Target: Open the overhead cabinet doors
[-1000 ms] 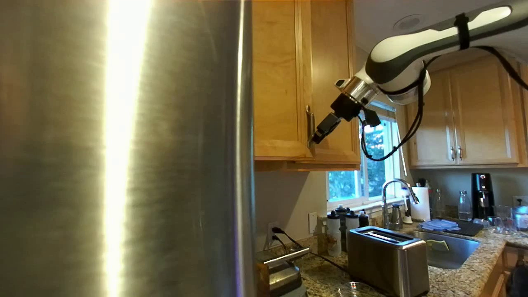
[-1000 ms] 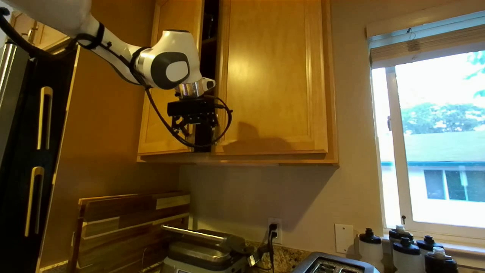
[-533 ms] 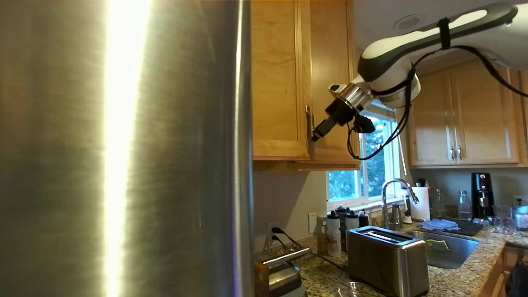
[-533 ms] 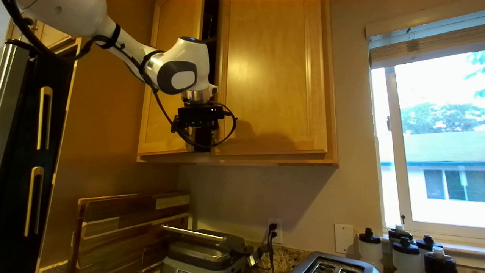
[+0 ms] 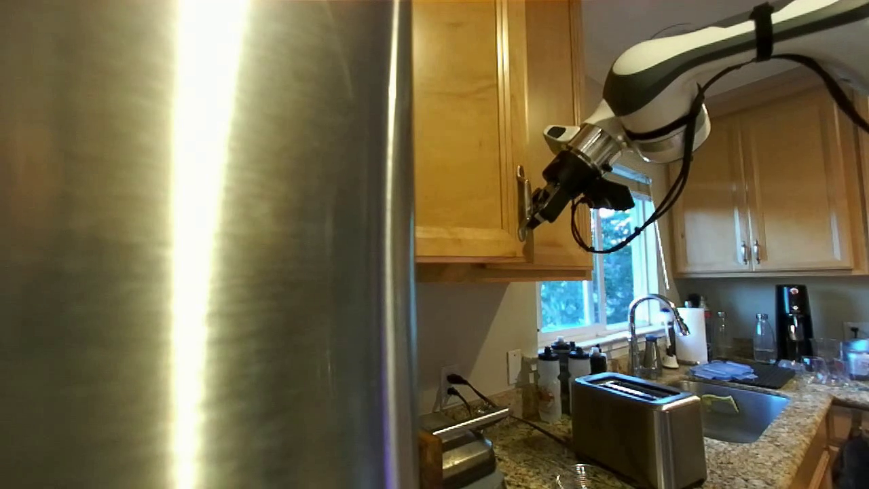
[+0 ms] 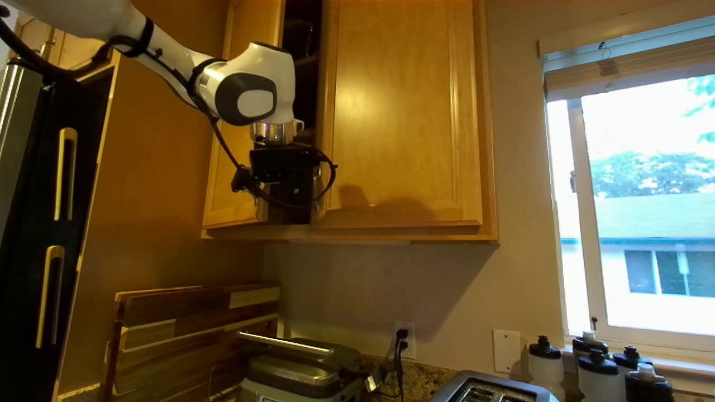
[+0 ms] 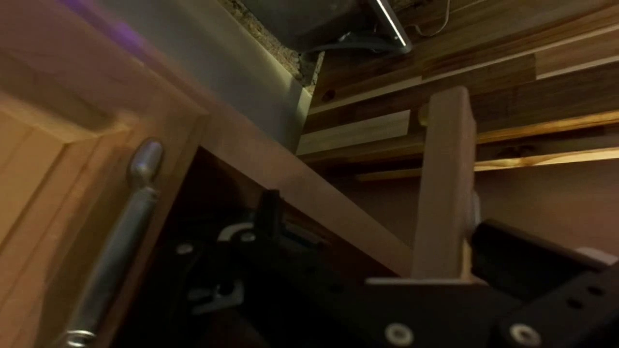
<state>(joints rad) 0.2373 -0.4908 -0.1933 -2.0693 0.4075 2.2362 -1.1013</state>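
Observation:
The overhead cabinet's left honey-oak door (image 6: 237, 162) stands ajar, with the dark inside (image 6: 301, 89) showing beside it. The right door (image 6: 402, 123) lies flat or nearly flat against the cabinet. The ajar door also shows in an exterior view (image 5: 461, 136), with its bar handle (image 5: 523, 204). My gripper (image 5: 535, 219) is at that door's lower free edge, by the handle. In the wrist view the gripper (image 7: 377, 232) has its fingers wide apart. The door's pale edge (image 7: 445, 183) stands between them, close to the right finger. The right door's handle (image 7: 116, 246) is at left.
A large steel fridge (image 5: 299, 272) stands close beside the cabinet. Below are a toaster (image 5: 638, 428), a grill press (image 6: 301, 368) and wooden boards (image 6: 190, 335). Several bottles (image 6: 600, 365) stand under the window. A loose cable loop (image 6: 335, 173) hangs from the wrist.
The left door has swung further outward and its gap has widened. My gripper first moved toward the cabinet, then back away from it along with the door's edge. The right door has not moved.

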